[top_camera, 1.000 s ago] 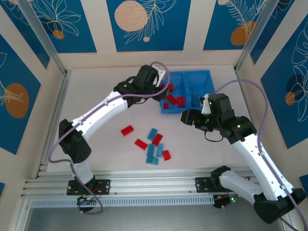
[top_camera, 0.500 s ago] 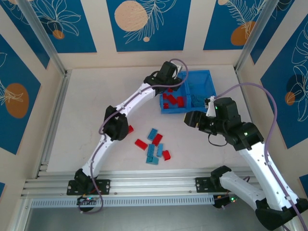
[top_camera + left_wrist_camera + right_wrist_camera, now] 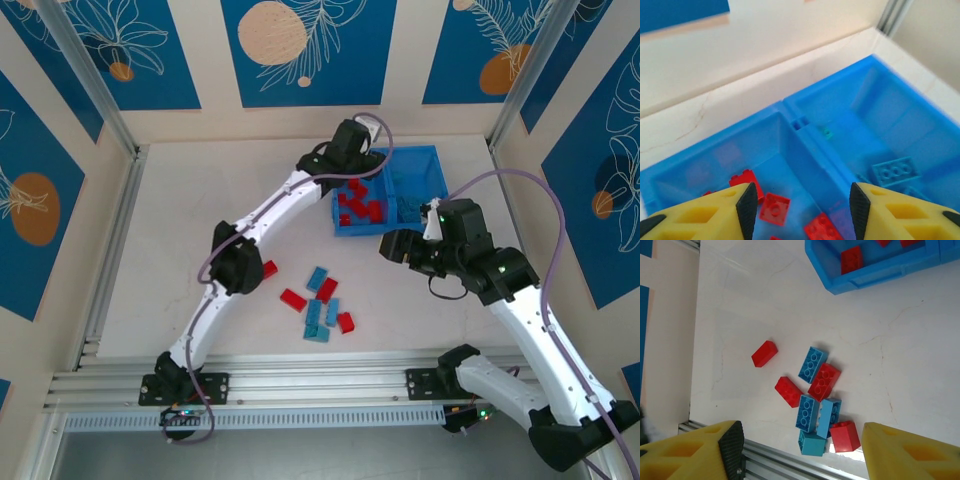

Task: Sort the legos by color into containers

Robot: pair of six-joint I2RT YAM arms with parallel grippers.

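While the bin [image 3: 412, 152] stands apart, four red, four blue legos [image 3: 327, 290] lie.

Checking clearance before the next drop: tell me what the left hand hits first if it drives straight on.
Probably the red legos on the floor of the bin compartment below the left hand, just beside the middle wall. Depth is unclear, so the wall could come first.
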